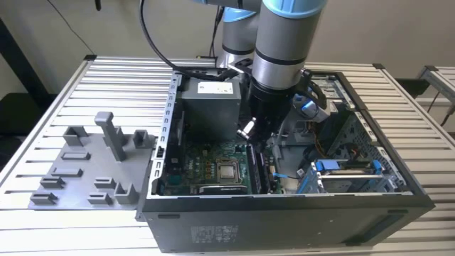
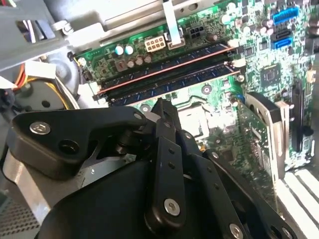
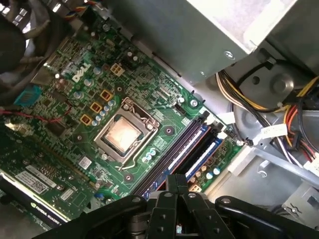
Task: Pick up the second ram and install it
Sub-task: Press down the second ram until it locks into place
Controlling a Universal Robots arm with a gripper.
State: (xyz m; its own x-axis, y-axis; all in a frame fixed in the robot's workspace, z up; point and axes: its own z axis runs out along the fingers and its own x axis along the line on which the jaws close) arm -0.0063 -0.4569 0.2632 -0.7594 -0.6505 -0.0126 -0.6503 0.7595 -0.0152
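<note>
Black gripper linkage, with its screws and pivots, is seen closest to the lens in both wrist views, and the gripper (image 3: 175, 191) is held low over the motherboard (image 3: 65, 124) inside the open computer case (image 1: 284, 224). Its fingers are closed on nothing, though the tips are hidden by the arm in the exterior view. Beyond the linkage, the long memory slots (image 2: 169, 69) are seen running side by side next to the processor socket (image 3: 122, 134). Thin edges are seen lying along the slots in both wrist views, one with a reddish line and others bluish, which suggests that sticks may already be seated, but the second ram cannot be picked out with certainty as installed. On the grey holder tray (image 1: 71, 176), at the exterior view's left of the case, no blue-green stick is seen standing in the blocks, so the pick-up is judged to be done. With the gripper directly above the slots, the work is judged to be at the insertion stage or just past it; full seating and latching cannot be confirmed.
</note>
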